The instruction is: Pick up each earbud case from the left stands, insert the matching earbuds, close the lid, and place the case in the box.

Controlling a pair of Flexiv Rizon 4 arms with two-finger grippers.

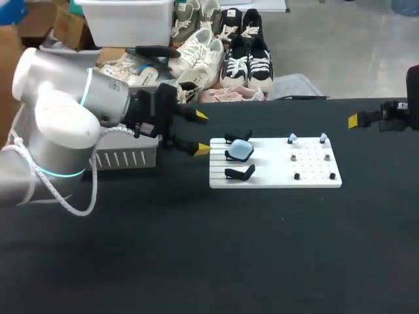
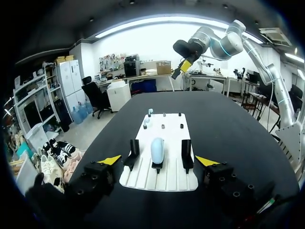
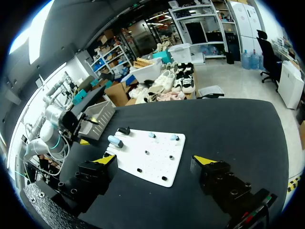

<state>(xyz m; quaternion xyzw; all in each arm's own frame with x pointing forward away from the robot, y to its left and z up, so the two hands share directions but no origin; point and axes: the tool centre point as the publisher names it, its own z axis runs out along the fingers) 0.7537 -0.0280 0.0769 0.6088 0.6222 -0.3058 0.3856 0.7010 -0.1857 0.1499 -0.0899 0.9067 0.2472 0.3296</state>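
Entry: one pale blue earbud case, seated on the middle of three black stands at the left end of the white board.

My left gripper is just left of the board, level with the case, fingers spread wide, touching and holding nothing. Two pale earbuds stand on pegs along the board's far edge, right half. The grey box is under my left arm. My right gripper hangs well off to the right, fingers wide apart, empty.

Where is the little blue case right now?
In the head view, the blue case sits at the white board's left end, between two empty black stands, just ahead of the left arm's open fingers.
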